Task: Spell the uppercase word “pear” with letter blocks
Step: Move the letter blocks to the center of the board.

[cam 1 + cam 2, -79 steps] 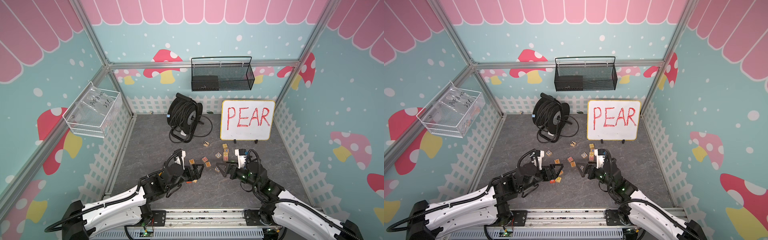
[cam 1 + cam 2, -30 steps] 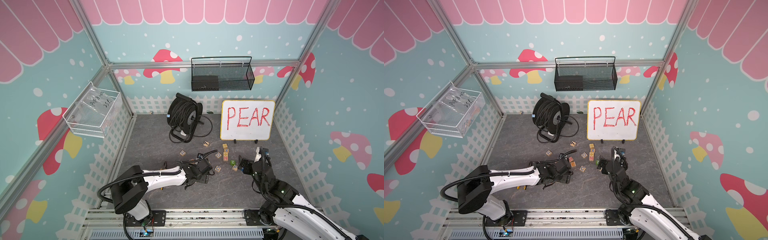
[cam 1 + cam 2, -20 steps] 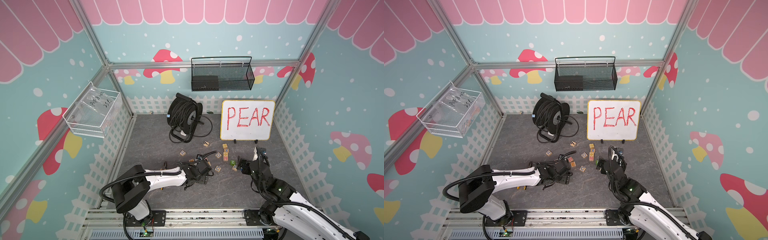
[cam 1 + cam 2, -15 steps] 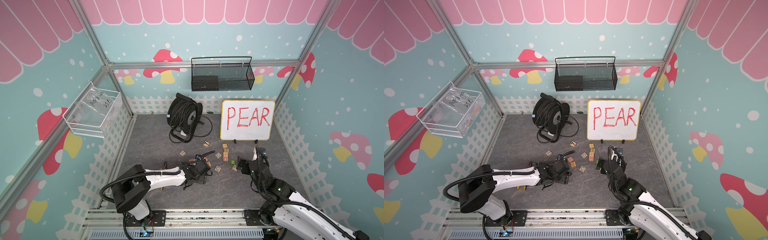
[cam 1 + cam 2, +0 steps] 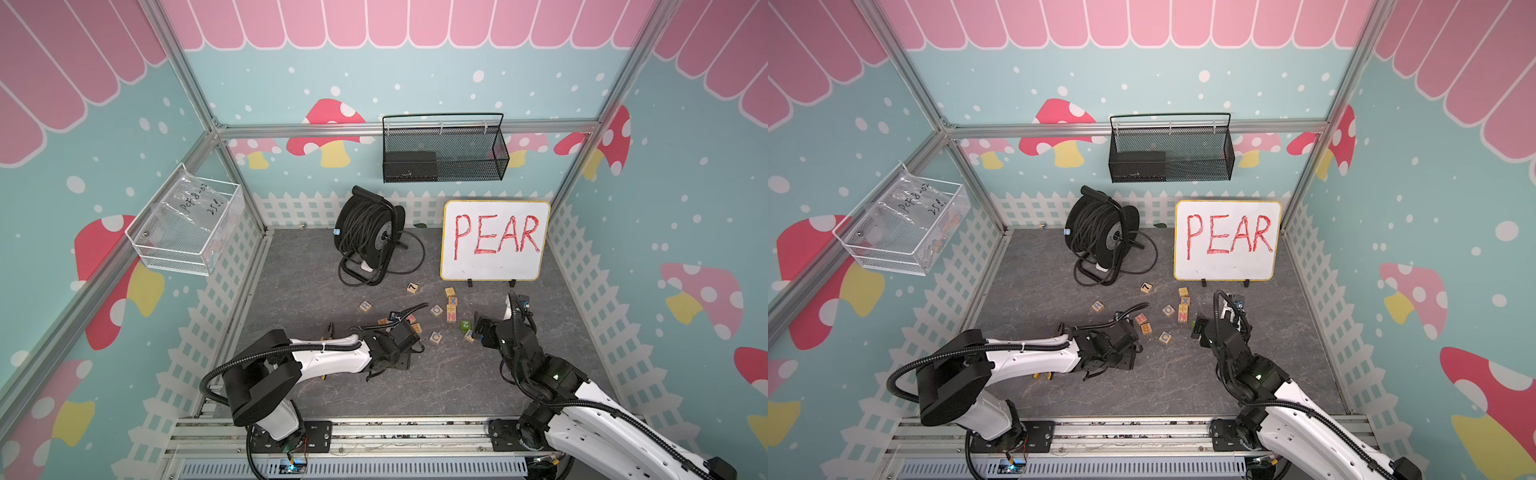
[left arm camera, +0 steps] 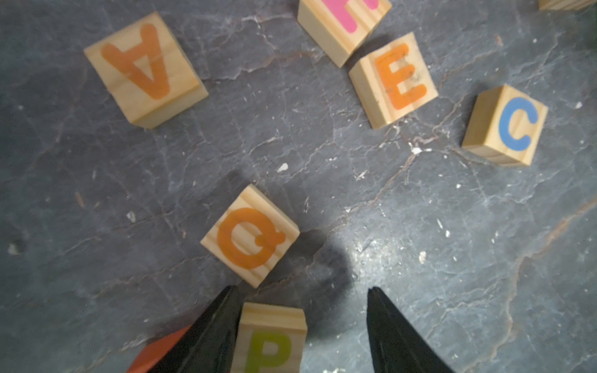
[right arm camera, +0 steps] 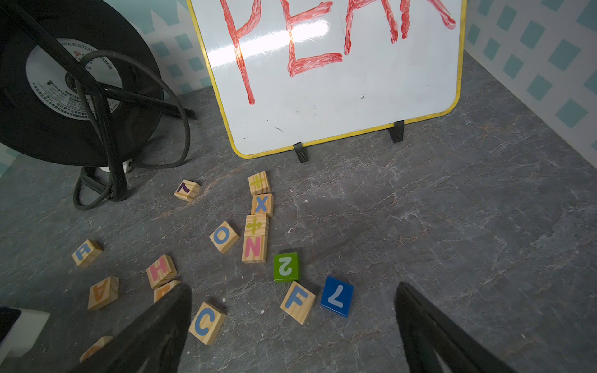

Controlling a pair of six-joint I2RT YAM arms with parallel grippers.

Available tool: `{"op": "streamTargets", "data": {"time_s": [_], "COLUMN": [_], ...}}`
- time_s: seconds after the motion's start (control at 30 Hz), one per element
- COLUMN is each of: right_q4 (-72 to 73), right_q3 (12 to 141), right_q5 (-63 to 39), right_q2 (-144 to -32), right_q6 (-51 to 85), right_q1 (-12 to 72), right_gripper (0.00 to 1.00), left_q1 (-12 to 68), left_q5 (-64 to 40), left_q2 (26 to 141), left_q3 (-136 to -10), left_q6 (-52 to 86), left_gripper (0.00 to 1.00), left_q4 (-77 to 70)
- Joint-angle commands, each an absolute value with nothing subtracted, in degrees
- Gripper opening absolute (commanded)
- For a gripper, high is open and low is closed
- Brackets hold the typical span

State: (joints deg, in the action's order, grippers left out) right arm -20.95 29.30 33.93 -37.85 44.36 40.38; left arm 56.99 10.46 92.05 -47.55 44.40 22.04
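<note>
In the left wrist view the yellow-green P block [image 6: 271, 339] lies on the floor between the fingers of my left gripper [image 6: 301, 290]. One finger touches it and the other stands well clear, so the gripper is open. Beyond it lie an orange Q block [image 6: 250, 237], the orange A block [image 6: 145, 69] and the orange E block [image 6: 394, 80]. The blue R block [image 5: 365, 306] sits alone to the far left of the cluster. My right gripper [image 7: 292, 289] hangs open above the floor near an F block [image 7: 298, 302], holding nothing. In both top views the left gripper [image 5: 397, 359] hides the P block.
A blue C block [image 6: 507, 124], pink H block [image 6: 344, 19], solid blue 7 cube [image 7: 336, 296], green 2 cube [image 7: 286, 266] and a column of N, X and sign blocks [image 7: 255, 248] lie scattered. The PEAR whiteboard [image 5: 494, 241] and a cable reel [image 5: 368, 237] stand behind.
Since the earliest frame the left arm has stretched out low to the blocks and the right gripper has moved back toward the whiteboard. Over the last second both arms have stayed almost still.
</note>
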Motion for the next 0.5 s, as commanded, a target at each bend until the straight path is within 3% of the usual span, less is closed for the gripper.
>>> {"op": "streamTargets", "data": {"time_s": [0.0,0.13,0.47], "right_q4": [-20.35,-19.11,-10.92], "right_q3": [29.79,29.5,27.66], "right_q5": [35.08,33.84,24.85], "right_q2": [-37.53,-37.41,-35.58], "right_q6": [44.23,42.54,33.53], "right_q1": [40.08,40.08,40.08], "right_gripper": [0.99,0.99,0.99], "left_q1": [57.66,58.52,60.39], "left_q5": [10.42,11.86,13.65], "left_q2": [93.2,94.12,93.1], "left_q3": [-47.15,-48.28,-49.8], "left_q6": [48.18,51.34,55.49], "left_gripper": [0.59,0.5,0.41], "left_q4": [22.94,25.85,30.44]}}
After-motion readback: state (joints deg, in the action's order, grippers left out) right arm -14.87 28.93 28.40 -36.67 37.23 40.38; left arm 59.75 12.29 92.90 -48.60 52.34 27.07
